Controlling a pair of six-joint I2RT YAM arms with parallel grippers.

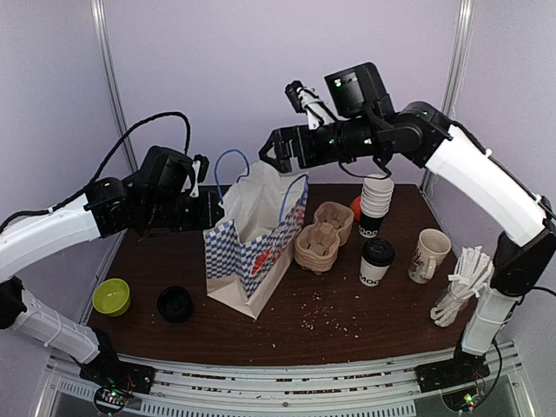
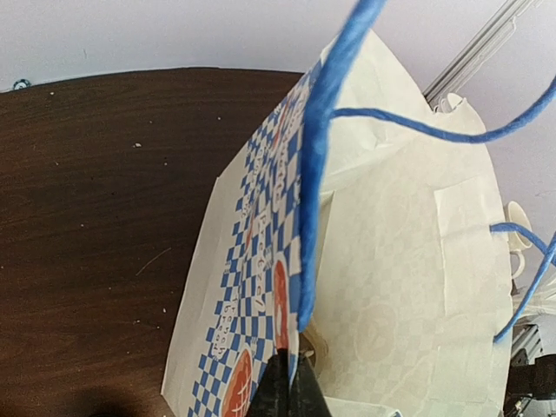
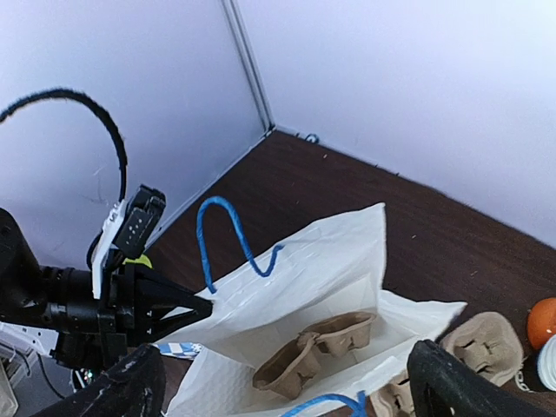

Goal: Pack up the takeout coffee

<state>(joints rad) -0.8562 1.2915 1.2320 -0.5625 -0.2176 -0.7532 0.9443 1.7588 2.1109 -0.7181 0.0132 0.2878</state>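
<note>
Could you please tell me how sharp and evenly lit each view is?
Top external: soft even light, the paper bag sharp. Left wrist: the blue handle near the lens is blurred, the table crisp. Right wrist: its dark fingers at the bottom look soft.

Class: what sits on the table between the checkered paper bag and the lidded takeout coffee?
Brown pulp cup carriers, stacked, lie between the paper bag and the takeout coffee; the top view shows it.

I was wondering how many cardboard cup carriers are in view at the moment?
3. One carrier lies inside the paper bag; two more sit together on the table beside the bag. Others may be nested beneath them.
</note>
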